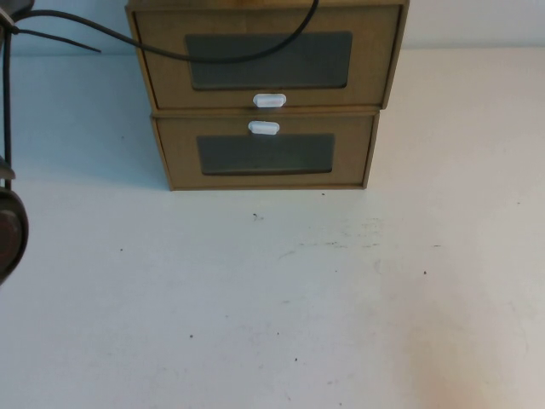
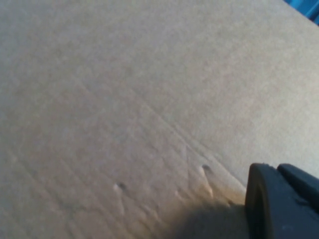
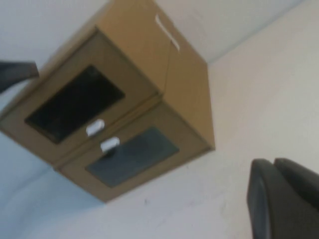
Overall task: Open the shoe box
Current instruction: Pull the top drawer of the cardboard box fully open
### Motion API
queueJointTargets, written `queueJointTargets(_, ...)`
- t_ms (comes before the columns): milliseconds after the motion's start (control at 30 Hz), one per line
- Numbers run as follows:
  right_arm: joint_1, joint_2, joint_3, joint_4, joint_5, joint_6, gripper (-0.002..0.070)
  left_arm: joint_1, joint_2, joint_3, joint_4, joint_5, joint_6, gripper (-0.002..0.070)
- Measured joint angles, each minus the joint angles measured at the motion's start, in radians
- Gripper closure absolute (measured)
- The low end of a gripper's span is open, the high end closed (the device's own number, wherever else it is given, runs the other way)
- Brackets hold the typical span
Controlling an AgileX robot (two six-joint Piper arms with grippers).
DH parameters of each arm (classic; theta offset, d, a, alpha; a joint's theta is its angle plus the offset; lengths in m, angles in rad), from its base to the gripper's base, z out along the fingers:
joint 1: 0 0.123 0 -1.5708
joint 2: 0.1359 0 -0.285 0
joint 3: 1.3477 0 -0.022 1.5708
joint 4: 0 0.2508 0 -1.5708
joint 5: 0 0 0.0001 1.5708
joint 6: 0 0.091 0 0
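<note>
Boxes (image 1: pixel 266 94) stacked at far side of worktop (image 1: pixel 341 298). My left hand (image 2: pixel 281 201) close against cardboard (image 2: pixel 124 99), probably bracing the stack; grip: cannot tell. My right hand (image 3: pixel 284 199) clenched, empty, held well apart, facing them

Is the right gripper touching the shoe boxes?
Apart. The right wrist view shows bare table between the right gripper and the shoe boxes. The left gripper hovers close to cardboard.
</note>
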Motion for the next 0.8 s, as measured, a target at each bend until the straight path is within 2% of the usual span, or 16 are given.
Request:
queueJointTargets(300,0.0,0.335,-0.215,-0.043,0.321,-0.177,0.069,0.0,0.002,0.0,-0.003,-0.001,0.0,0.068)
queueJointTargets(433,0.0,0.482,-0.299,-0.061,0.386,-0.276,0.0689,0.0,0.002,0.0,-0.003,-0.002,0.0,0.068)
queueJointTargets(633,0.004,0.703,-0.462,-0.154,0.48,-0.332,0.0689,0.0,0.002,0.0,-0.003,-0.002,-0.002,0.068)
queueJointTargets(800,0.124,0.87,-0.602,-0.215,0.492,-0.34,0.0689,-0.002,0.002,0.0,-0.004,-0.004,-0.002,0.068)
